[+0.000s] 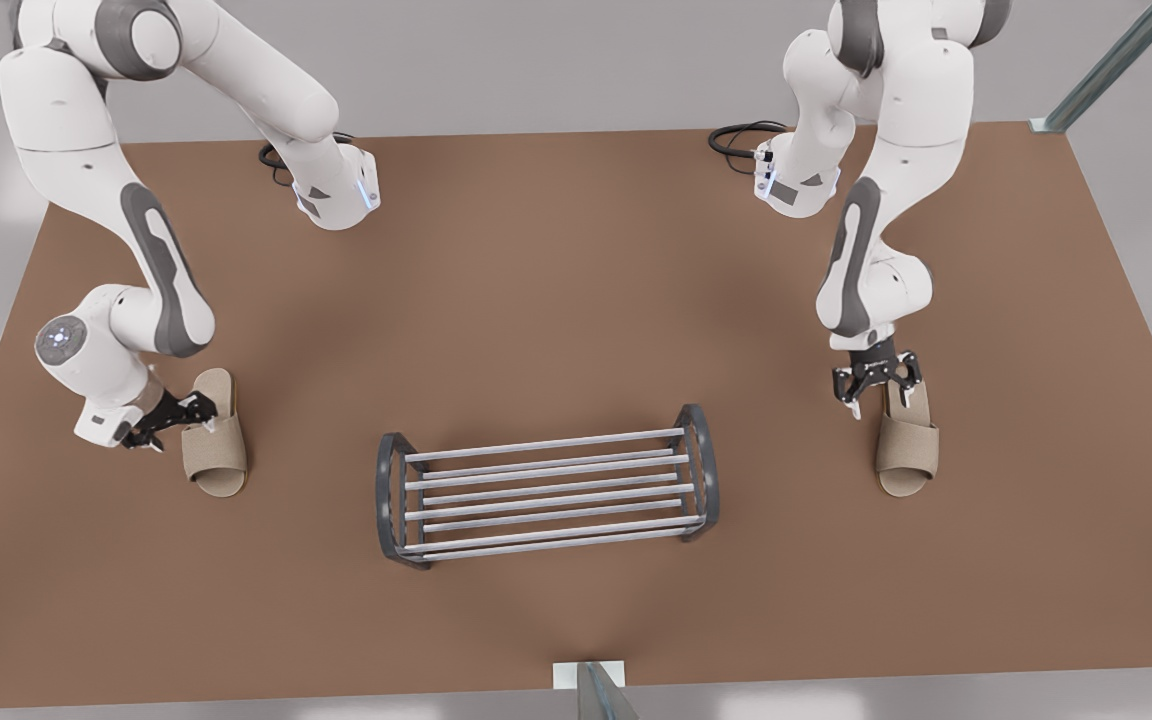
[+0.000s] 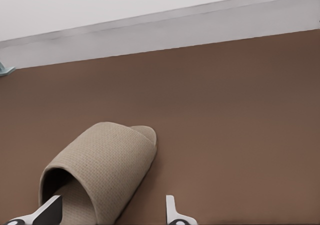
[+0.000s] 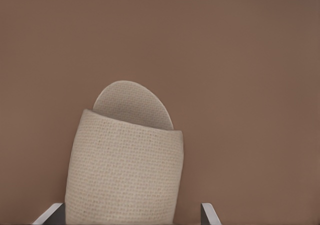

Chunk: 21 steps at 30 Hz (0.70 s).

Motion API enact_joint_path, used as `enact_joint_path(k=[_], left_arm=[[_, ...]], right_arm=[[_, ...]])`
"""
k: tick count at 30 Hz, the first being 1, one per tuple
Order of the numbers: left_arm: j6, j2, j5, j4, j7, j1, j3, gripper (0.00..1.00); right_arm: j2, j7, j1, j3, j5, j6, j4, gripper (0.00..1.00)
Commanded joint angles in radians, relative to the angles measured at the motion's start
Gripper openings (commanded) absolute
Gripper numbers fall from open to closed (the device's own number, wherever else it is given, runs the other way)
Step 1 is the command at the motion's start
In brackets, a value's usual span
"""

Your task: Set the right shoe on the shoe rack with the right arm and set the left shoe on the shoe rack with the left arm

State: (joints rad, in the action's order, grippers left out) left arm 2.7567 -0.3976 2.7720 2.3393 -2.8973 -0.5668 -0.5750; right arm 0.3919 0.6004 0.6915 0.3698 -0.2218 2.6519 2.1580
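Observation:
The left shoe (image 1: 217, 452) (image 2: 102, 165), a beige open-toe slipper, lies flat on the brown table at the front view's left. My left gripper (image 1: 179, 414) (image 2: 110, 206) is tilted low at its heel end. It is open, with one finger (image 2: 50, 208) inside the heel opening and the other beside the shoe. The right shoe (image 1: 907, 448) (image 3: 125, 170) lies at the front view's right. My right gripper (image 1: 876, 384) (image 3: 130, 211) points straight down over its toe end and is open, with a finger on each side. The dark shoe rack (image 1: 393, 500) stands between the shoes with nothing on it.
Black cables (image 1: 739, 136) lie at the back of the table near both arm bases. Bare brown table (image 1: 556, 330) stretches between the shoes and the rack. A metal post (image 1: 596, 690) stands at the table's front edge.

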Motion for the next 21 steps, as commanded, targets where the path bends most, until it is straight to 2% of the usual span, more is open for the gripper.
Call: enact_joint_path(k=[1, 4, 21], left_arm=[[0.047, -0.044, 0.034, -0.035, -1.209, 0.002, 0.0, 1.0], [0.046, -0.076, 0.034, -0.074, -1.209, 0.038, 0.007, 1.0], [0.047, -0.161, 0.034, -0.195, -1.209, 0.179, 0.132, 1.0]], right_arm=[[-0.001, 0.193, 0.008, 0.0, -0.014, 0.048, 0.011, 1.0], [-0.011, 0.191, 0.026, 0.001, -0.016, 0.137, 0.102, 1.0], [0.039, 0.171, 0.059, 0.001, -0.025, 0.154, 0.063, 1.0]])
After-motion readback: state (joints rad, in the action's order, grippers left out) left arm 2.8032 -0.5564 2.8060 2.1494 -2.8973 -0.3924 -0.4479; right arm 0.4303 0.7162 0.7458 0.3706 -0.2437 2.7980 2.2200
